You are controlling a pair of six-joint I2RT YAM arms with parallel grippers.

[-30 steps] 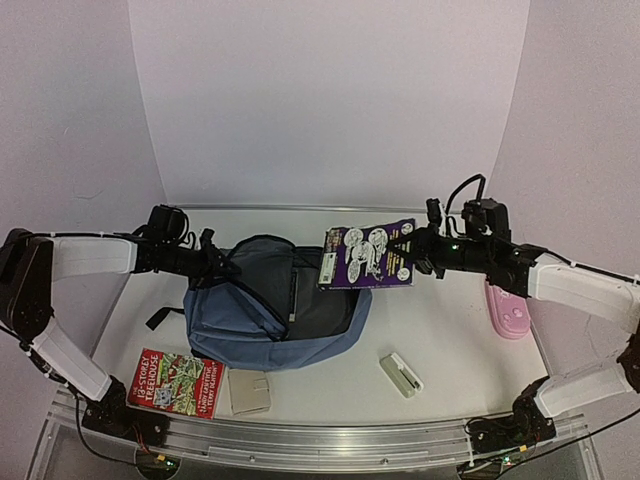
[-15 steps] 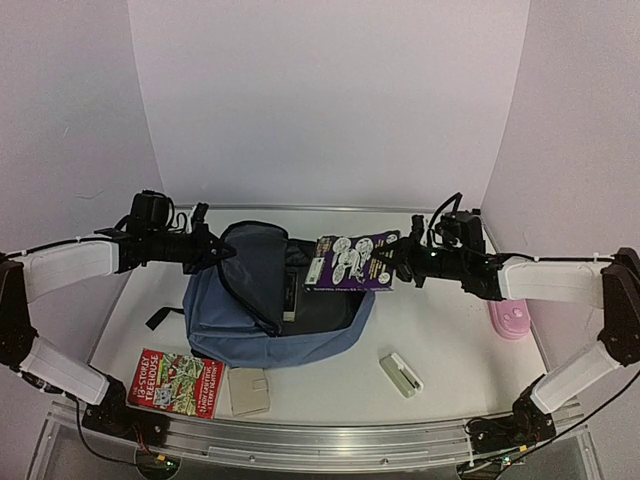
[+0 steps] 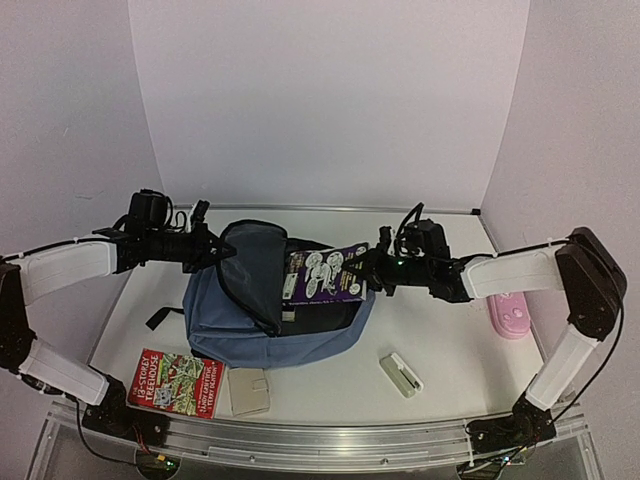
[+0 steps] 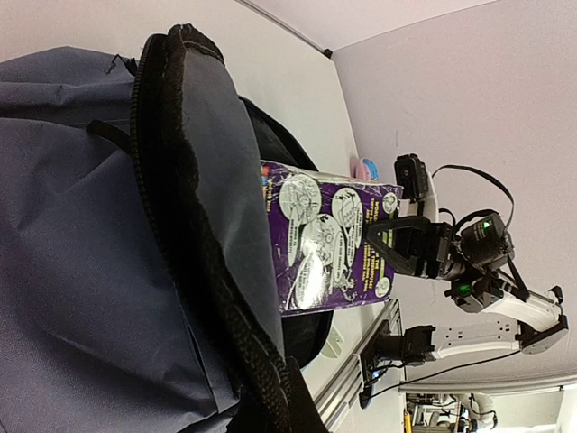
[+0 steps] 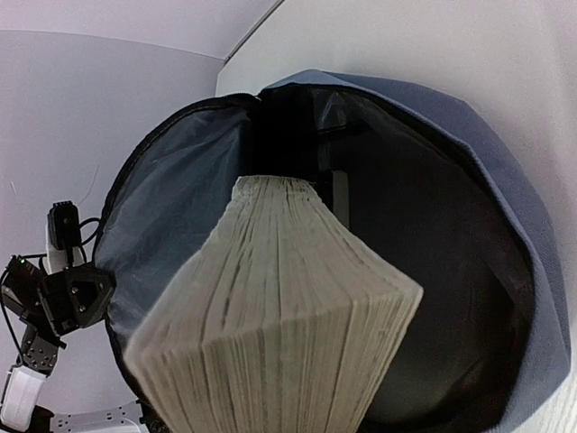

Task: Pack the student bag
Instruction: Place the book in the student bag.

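Right gripper [image 3: 374, 272]: pinching purple book [image 3: 322, 275] by one end, far end already over bag mouth.
Left gripper [image 3: 207, 250]: pressed together on raised flap rim of student bag [image 3: 250, 335], holding mouth open.
Bag lies at centre of table [image 3: 440, 340].
Step judged: book insertion, partly done.
Next move calls for:
- pushing book toward 9 o'clock, deeper into dark compartment and clear of zipper;
- then release.

Writing: red book [image 3: 175, 382], at bag's 7 o'clock, reads "STOREY TREEHOUSE". Purple cover text illegible.
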